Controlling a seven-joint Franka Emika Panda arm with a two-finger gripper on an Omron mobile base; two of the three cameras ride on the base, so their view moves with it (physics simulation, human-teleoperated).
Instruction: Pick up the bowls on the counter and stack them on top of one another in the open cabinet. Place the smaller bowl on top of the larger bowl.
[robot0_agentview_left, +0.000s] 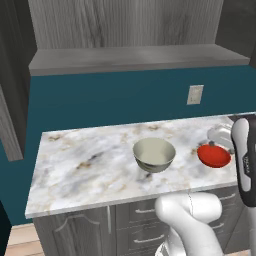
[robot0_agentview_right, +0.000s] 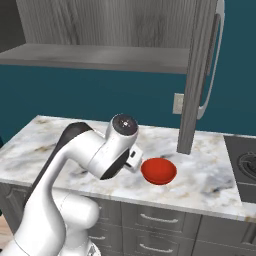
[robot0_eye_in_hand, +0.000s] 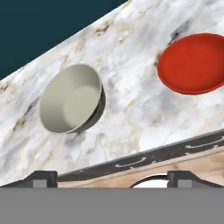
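The larger bowl (robot0_agentview_left: 154, 154), grey-olive outside and cream inside, stands upright near the middle of the marble counter (robot0_agentview_left: 80, 165). To its right sits the smaller bowl (robot0_agentview_left: 214, 155), bright red. In the hand view both lie below me, the larger bowl (robot0_eye_in_hand: 70, 98) on the left and the smaller bowl (robot0_eye_in_hand: 192, 63) at the upper right. My gripper (robot0_eye_in_hand: 111, 177) hangs over the counter's front edge, open, with nothing between its wide-apart fingertips (robot0_eye_in_hand: 41, 177). The open cabinet's grey shelf (robot0_agentview_left: 135, 57) runs above the counter. In the right base view my arm hides the larger bowl, and the smaller bowl (robot0_agentview_right: 158, 170) shows beside it.
The cabinet door (robot0_agentview_right: 197, 75) stands open, and its edge ends well above the counter. A stove (robot0_agentview_right: 245, 160) adjoins the counter on the right. A wall outlet (robot0_agentview_left: 195, 94) sits on the teal backsplash. Grey drawers (robot0_agentview_left: 140, 225) front the counter.
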